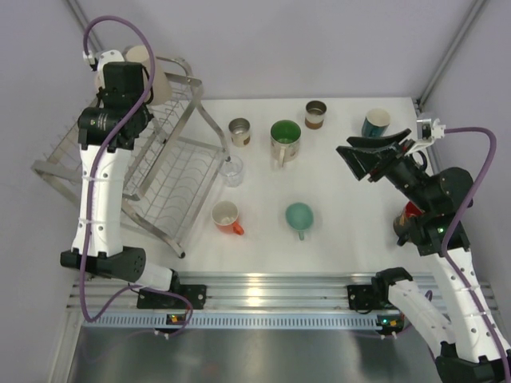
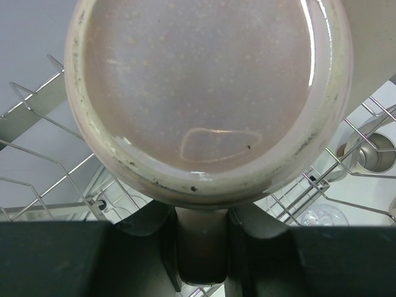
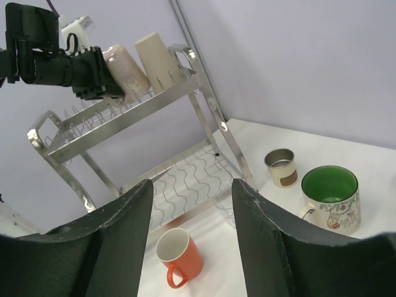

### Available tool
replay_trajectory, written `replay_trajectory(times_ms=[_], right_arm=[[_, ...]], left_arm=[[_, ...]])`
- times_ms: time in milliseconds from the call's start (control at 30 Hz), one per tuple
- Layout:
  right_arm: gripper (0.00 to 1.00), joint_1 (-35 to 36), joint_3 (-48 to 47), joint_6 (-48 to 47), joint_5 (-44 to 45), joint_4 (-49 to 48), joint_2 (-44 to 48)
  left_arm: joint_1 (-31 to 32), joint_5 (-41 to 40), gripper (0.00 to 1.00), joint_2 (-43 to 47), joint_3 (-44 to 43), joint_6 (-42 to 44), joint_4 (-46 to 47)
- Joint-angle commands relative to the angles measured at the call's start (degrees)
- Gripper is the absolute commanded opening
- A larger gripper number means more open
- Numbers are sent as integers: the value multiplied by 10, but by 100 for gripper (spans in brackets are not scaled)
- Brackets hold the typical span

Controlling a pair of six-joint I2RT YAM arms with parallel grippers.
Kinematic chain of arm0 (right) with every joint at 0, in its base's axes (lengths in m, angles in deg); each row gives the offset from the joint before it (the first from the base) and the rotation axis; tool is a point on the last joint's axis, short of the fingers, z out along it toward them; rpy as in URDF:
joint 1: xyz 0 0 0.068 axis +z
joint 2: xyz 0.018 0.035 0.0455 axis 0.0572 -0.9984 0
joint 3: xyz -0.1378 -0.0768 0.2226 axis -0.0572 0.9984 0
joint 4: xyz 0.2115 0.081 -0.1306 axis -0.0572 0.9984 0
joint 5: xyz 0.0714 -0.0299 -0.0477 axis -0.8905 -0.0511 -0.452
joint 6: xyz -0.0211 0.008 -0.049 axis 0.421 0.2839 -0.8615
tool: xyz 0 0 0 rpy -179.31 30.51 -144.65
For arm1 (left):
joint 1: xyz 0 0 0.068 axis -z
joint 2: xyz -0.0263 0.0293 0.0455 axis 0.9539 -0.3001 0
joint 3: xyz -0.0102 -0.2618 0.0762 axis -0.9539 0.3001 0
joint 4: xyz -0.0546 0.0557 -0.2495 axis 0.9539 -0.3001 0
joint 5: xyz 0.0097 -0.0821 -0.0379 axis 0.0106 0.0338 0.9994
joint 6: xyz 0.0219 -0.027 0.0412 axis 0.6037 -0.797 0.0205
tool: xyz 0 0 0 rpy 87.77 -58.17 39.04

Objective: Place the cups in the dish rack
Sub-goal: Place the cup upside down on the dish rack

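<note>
My left gripper is high over the dish rack's top tier, shut on the handle of a speckled pink cup. That cup's base fills the left wrist view, with rack wires below it. Beside it, a beige cup stands upside down on the top tier. My right gripper hangs open and holds nothing above the table's right side. On the table are an orange mug, a teal mug, a clear glass, a green-inside mug, two steel cups and a dark teal cup.
The rack's lower wire tier has nothing on it. The orange mug stands just to the right of it, and the green-inside mug stands farther to the right. A metal rail runs along the near edge. Grey walls close in the back.
</note>
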Motion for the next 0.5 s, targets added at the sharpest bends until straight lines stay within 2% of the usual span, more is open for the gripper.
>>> replay_trajectory(times_ms=[0, 67, 167, 200, 467], right_arm=[[55, -5, -23, -3, 2, -19, -1], [55, -5, -22, -5, 3, -17, 0], [55, -5, -19, -6, 5, -15, 2], [55, -5, -19, -6, 5, -14, 4], [56, -5, -17, -4, 8, -11, 7]], left_arm=[[-3, -14, 0, 22, -4, -17, 52], [-3, -10, 8, 23, -3, -22, 52], [-3, -5, 13, 28, -3, -24, 52], [-3, -5, 23, 29, -2, -23, 52], [-3, -14, 39, 37, -14, -20, 51]])
